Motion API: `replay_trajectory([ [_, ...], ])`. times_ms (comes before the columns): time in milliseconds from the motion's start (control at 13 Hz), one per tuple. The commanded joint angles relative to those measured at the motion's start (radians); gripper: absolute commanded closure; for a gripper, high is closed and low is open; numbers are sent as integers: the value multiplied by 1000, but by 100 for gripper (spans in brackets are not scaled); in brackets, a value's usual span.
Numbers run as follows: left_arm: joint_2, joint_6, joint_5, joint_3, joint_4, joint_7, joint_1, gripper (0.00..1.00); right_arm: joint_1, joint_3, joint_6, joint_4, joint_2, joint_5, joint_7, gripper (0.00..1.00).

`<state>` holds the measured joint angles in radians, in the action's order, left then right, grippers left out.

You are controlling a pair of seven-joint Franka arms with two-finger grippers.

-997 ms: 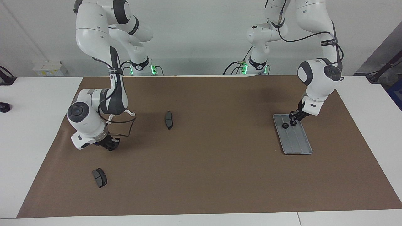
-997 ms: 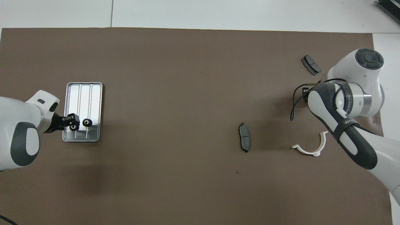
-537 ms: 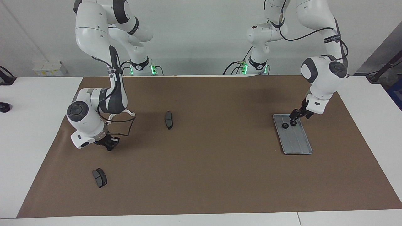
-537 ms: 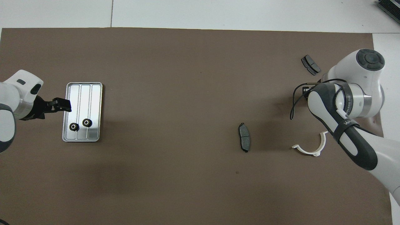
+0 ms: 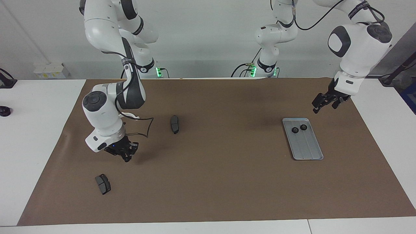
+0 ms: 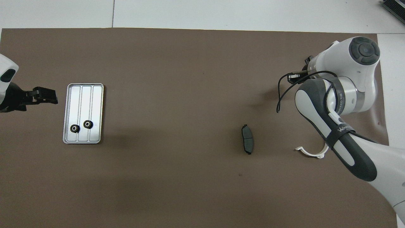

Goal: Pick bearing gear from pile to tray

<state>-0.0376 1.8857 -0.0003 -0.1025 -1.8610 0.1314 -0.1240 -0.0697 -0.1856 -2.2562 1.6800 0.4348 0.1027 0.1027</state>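
On the ridged silver tray lie two small black round gears, side by side at its end nearer the robots; the left gripper, fingers spread and empty, hangs above the brown mat beside that tray; the right gripper, fingers partly closed, hovers over the mat near one of two dark curved brake pads.

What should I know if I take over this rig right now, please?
Left gripper: open, empty, raised over the mat beside the tray.
Right gripper: partly closed, low over the mat near a brake pad; any gear in it is hidden.
Done: two gears lie in the tray, at its end nearer the robots.
Left: check the right gripper; no loose gear shows on the mat.
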Motion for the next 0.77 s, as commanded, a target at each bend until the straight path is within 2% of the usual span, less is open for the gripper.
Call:
replay_trajectory([
  [0,-5,-130,-1,-40,95,-35,9,0,46,-61,-119,-13,19,-8,57,100],
  [153,10,-192,0,-77,153,-38,10,0,132,-63,-173,-31,30,-8,66,100],
  [307,12,-169,-1,-91,146,-38,36,0,226,-63,-206,-71,50,-9,71,100],
  [537,10,-143,-4,-91,135,-38,37,0,391,-61,-243,-176,139,1,181,100],
  [690,8,-126,-4,-91,123,-38,34,0,470,-57,-320,-239,220,12,218,100],
])
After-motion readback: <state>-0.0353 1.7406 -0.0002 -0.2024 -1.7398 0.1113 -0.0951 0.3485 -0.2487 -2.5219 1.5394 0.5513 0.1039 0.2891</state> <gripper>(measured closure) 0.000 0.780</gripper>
